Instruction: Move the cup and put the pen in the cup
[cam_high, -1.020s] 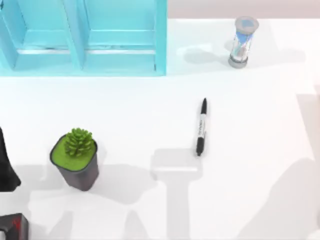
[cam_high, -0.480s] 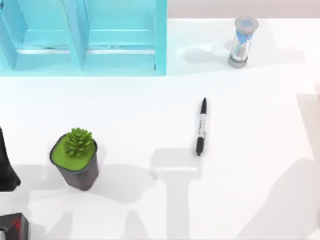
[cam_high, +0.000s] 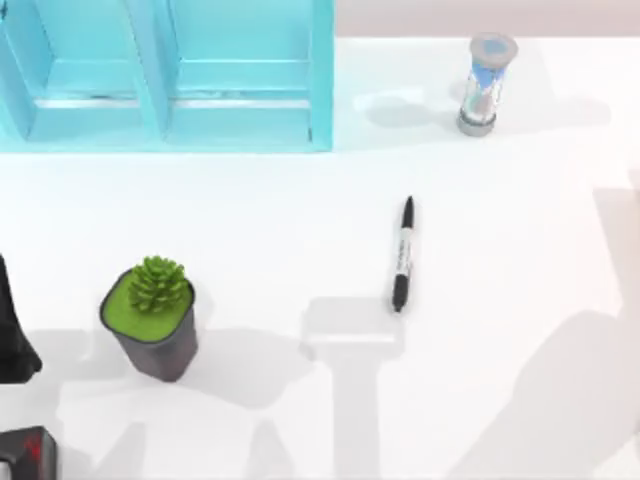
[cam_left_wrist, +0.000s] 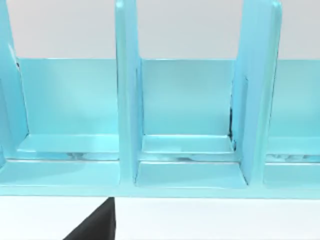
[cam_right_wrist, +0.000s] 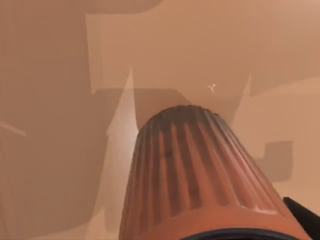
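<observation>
- Copper-toned ribbed cup (cam_right_wrist: 200, 180), close up against the right wrist camera, dark rim nearest the lens and closed base pointing away, over a plain surface crossed by shadows.
- Beside that rim, a dark sliver of the right tool (cam_right_wrist: 301, 212); cannot tell whether spread, pressed together or pinching the cup.
- From above: black pen (cam_high: 403, 255) lying flat on the white tabletop (cam_high: 300, 220), right of the middle, touching nothing.
- Long axis running almost straight from near edge to far edge, leaning slightly right at the far end; slimmer end toward the far edge, thicker end toward the near one; pale label band along the barrel.
- Well beyond the pen, near the far right: clear hourglass (cam_high: 485, 85) with blue sand, upright.
- Well to the left: dark grey square pot (cam_high: 150, 325) with a green succulent.
- Far left: turquoise shelf (cam_high: 165, 75), its upright dividers facing the left wrist camera.
- Left arm (cam_high: 12, 340) parked at the left edge; black wedge of the left tool (cam_left_wrist: 95, 225) before the shelf, state not tellable.
</observation>
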